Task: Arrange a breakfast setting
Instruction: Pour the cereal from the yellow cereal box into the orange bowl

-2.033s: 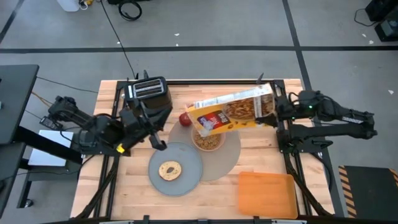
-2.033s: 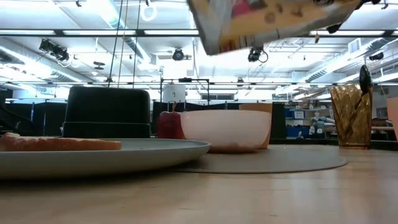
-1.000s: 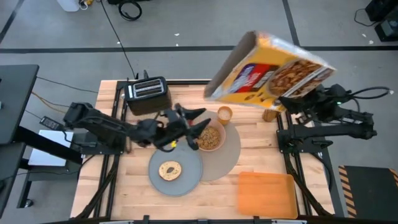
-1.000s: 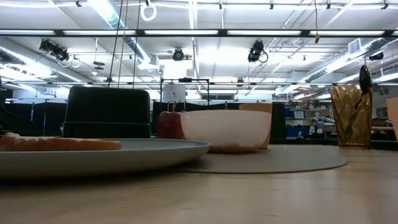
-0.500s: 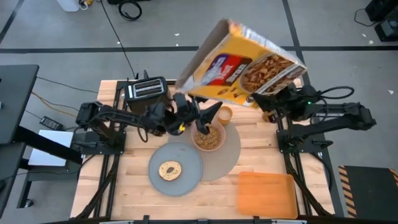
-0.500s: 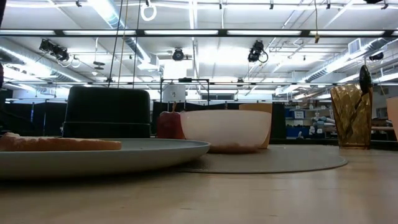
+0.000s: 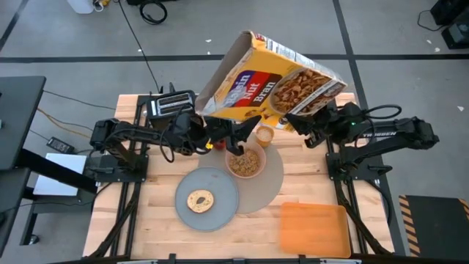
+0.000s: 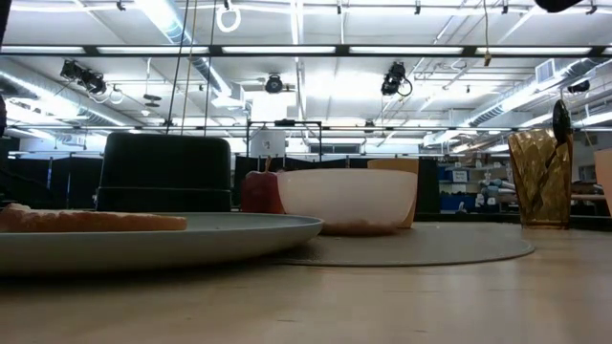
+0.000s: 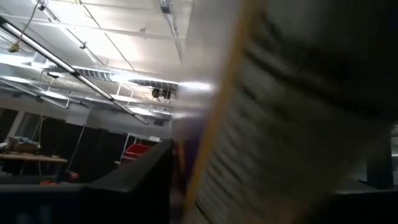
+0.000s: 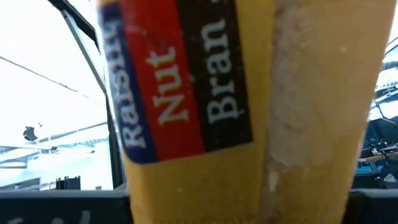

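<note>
Jaws on my right gripper (image 7: 316,130) pinch a cereal box (image 7: 270,77) high above the counter (image 7: 308,224). Left gripper (image 7: 238,136) hovers spread beside the cereal box, high above the pink bowl (image 7: 246,163); bagel (image 7: 199,200) sits on the grey plate (image 7: 220,192).

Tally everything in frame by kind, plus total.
Food: 3 (bagel, apple, cereal box)
Dishes: 4 (plate, bowl, orange cup, amber glass)
Utensils: 1 (spoon)
Flat pieces: 2 (mat, board)
Appliances: 1 (toaster)
Total: 11
</note>
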### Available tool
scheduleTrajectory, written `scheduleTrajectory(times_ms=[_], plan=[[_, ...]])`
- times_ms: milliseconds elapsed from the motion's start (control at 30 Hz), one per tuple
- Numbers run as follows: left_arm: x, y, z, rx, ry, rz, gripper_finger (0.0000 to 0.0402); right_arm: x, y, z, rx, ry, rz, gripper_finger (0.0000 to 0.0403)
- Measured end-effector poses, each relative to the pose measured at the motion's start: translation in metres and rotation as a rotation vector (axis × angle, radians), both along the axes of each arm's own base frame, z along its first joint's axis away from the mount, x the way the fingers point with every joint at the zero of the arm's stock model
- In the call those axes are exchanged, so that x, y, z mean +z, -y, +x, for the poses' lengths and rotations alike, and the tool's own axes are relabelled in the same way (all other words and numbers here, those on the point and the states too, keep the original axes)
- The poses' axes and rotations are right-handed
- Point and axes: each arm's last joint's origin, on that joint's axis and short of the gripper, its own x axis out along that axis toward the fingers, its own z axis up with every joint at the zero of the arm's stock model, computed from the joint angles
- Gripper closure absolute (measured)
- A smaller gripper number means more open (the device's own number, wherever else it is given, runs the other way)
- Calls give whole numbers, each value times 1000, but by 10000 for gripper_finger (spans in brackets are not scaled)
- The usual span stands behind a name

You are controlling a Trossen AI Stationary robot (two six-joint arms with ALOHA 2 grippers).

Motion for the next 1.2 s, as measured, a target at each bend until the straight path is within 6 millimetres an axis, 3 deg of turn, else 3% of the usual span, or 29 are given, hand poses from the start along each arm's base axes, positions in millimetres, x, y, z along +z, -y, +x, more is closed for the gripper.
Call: scheduleTrajectory(times_ms=[167,300,500,867,1000,1200], plan=[[6,-1,0,-39,18,38,248,0,-2,0,8,-6,-3,244],[10,-1,-4,-52,-5,53,310,-3,-4,1,17,-55,-5,215],[23,-1,-18,-25,-100,103,376,-4,-9,1,42,-258,-50,164],[49,-7,-77,65,-425,157,386,-11,-11,-21,51,-642,-29,131],[45,-16,-92,159,-576,117,387,-17,-9,-38,-3,-745,52,134],[25,-42,-97,243,-791,28,387,-20,-2,-60,-261,-795,124,135]])
